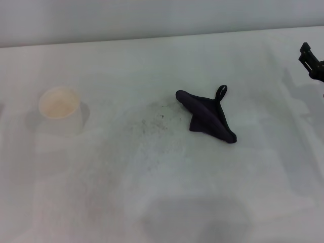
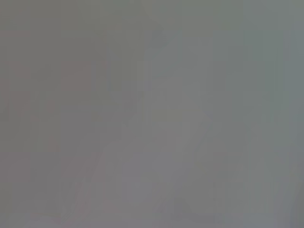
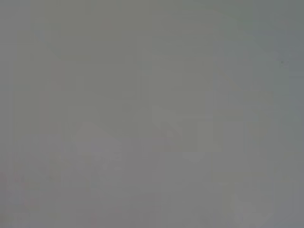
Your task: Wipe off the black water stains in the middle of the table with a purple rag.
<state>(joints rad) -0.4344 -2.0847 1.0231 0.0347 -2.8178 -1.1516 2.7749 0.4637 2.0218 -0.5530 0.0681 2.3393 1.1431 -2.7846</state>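
The purple rag (image 1: pixel 207 117) lies crumpled on the table (image 1: pixel 152 192) a little right of the middle, and its small black loop (image 1: pixel 221 92) points toward the far side. Just left of the rag, the black water stains (image 1: pixel 156 120) show only as faint dark specks scattered over the tabletop. My right gripper (image 1: pixel 313 61) is at the right edge of the head view, well away from the rag and touching nothing. My left gripper is out of view. Both wrist views show only plain grey.
A white cup (image 1: pixel 59 107) stands on the left part of the table. The table's far edge meets a pale wall at the back.
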